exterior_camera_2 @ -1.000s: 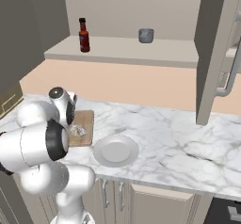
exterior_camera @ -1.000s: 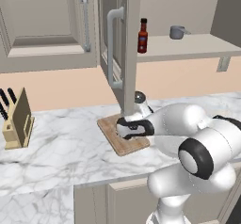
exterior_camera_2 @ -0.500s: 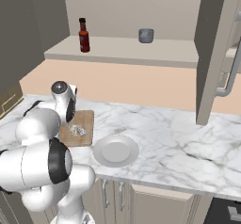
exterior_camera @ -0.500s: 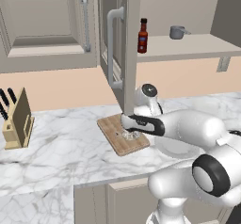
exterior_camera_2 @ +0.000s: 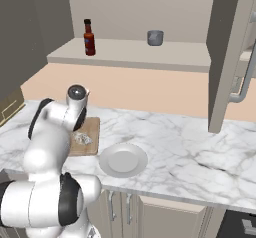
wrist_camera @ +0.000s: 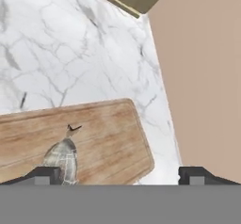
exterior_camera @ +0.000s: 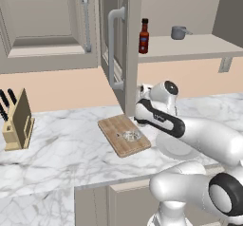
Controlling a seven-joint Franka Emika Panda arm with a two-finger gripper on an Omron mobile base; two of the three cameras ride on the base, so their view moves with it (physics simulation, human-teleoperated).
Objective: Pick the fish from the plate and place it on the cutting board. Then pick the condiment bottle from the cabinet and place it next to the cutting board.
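Gripper (wrist_camera: 120, 173): stood wide open, empty, raised well clear of the rectangular light-brown wooden cutting board (wrist_camera: 108, 133).
Fish: the small silvery-grey fish (wrist_camera: 61, 159) lay on that board.
Bottle: the slim dark-red condiment bottle (exterior_camera: 144, 36) stood on the beige cabinet shelf (exterior_camera: 190, 47).
Risk: a careless move might nudge the fish; the open panelled door (exterior_camera: 128, 49) could be struck reaching up.

Flat, even rendered light, moderately bright, with no glare. Soft shadows fall under the shelf (exterior_camera: 190, 49) at upper right and inside the cabinet (exterior_camera_2: 30, 37) at upper left. The hand view looks slightly soft, perhaps from coarse rendering; edges stay undistorted.
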